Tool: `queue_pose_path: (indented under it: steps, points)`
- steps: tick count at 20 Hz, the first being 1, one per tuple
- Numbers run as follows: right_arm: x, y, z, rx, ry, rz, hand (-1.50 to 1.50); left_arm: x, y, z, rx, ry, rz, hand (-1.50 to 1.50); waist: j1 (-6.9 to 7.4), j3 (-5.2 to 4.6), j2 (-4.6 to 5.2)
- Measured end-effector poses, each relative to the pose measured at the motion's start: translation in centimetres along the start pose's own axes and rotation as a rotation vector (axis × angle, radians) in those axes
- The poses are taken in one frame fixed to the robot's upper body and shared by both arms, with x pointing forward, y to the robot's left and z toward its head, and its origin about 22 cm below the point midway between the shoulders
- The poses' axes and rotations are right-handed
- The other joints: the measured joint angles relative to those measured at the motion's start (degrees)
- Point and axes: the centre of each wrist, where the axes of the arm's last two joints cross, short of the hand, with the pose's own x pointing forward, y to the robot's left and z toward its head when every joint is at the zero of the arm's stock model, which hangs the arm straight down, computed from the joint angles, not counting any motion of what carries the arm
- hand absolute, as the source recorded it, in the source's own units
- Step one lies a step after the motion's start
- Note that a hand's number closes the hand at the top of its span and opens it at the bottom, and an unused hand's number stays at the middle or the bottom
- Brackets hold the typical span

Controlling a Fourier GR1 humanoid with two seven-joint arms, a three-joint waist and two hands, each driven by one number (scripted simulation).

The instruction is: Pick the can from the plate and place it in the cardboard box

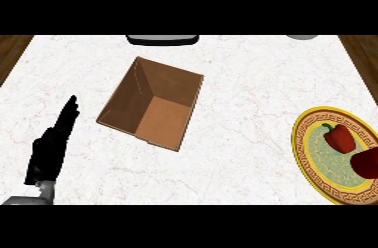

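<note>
Presently, left to right, the following is seen.

Left hand (pixel 50 151): shown at the lower left of the head view, risen from the grey forearm (pixel 33 197) at the bottom edge. It is seen edge-on.

Fingers (pixel 69 112): held straight and together, pointed up and slightly right; nothing is held and nothing is touched by them. The hand is relaxed and unclosed.

Tabletop (pixel 244 87): white marbled stone is spread under and all around the fingers; brown wood is seen at both side edges.

Cardboard box (pixel 153 103): lain to the right of the fingertips, near them but apart. It is set at a slant, its open top turned to the view, so the brown inner walls and floor are shown. Nothing is seen inside it.

Dark tray-like object (pixel 162 39): placed beyond the box at the far edge, up and right of the fingers; only part is shown.

Grey round object (pixel 301 37): cut off by the far edge, well to the right of the fingers.

Plate (pixel 314 177): set well apart from the fingers, at the right edge. A yellow patterned rim and a pale green middle are shown.

Red pepper (pixel 339 137): lain on the plate's middle, its green stem pointed up-left.

Can (pixel 366 163): a dark red rounded shape is seen on the plate just right of and below the pepper, cut off by the right edge; its form cannot be told fully.

Right hand: not shown.
</note>
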Motion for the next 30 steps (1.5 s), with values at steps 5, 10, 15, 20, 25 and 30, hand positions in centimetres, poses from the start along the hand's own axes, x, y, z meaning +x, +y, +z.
queue_pose_path:
  steps: [5,10,15,20,25,30]
  points:
    - [1.7,-3.3,-0.6,0.227,0.091,0.252,-1.5,-0.1,0.0,0.0,-0.006,0.005,-0.006,0.0,0.1,-0.09,-0.01]
    - [4.0,-4.0,-1.2,0.473,0.207,0.43,-1.5,-0.5,-0.3,0.4,-0.011,0.01,-0.009,0.0,0.16,-0.13,-0.1]
    - [5.9,-1.9,-1.5,0.612,0.294,0.503,-1.5,-0.5,-0.6,0.7,-0.01,0.003,-0.005,0.0,0.26,-0.09,-0.13]
    - [6.7,1.2,-1.0,0.637,0.355,0.547,-1.5,-0.7,-0.6,0.4,-0.009,0.004,-0.005,0.0,0.09,-0.03,-0.13]
    - [6.0,2.3,-0.8,0.623,0.399,0.577,-1.5,-0.3,0.0,0.2,-0.014,0.005,-0.007,0.0,0.12,-0.01,-0.13]
    - [5.2,3.7,-0.3,0.638,0.443,0.61,-1.5,-0.7,-0.7,0.4,-0.009,0.007,-0.009,0.0,0.04,0.01,-0.12]
